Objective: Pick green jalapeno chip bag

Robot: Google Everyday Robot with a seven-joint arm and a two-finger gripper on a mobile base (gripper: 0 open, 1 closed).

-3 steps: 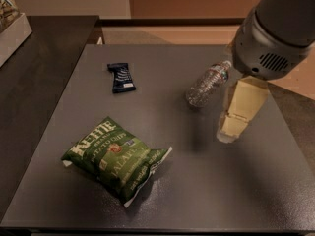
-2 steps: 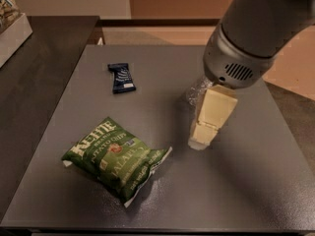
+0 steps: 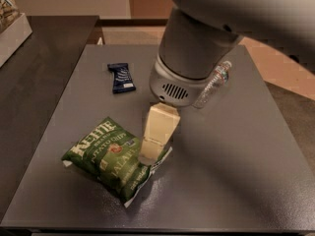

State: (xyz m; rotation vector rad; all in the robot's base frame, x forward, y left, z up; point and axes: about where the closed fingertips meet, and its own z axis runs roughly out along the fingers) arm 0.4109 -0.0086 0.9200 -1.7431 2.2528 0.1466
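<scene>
Swinging in from the right of the frame, the end effector (image 3: 150, 155) now hangs at centre, low over the grey worktop (image 3: 236, 171). At lower left lies the green jalapeno chip bag (image 3: 109, 156), its white lettering reading "Kettle". Above it sits a dark blue wrapper (image 3: 121, 77), print unreadable. The end effector's tip meets the bag's right edge; wide or narrow cannot be told. The approach looks nearly done, and the next move calls for going further left and down over the bag's middle. A clear bottle (image 3: 215, 82) lies upper right.

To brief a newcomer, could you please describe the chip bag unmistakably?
On the grey table, look front-left: the green chip bag lies there, the tool at its right end. It is the largest item, unlike the small blue wrapper and clear bottle.
</scene>
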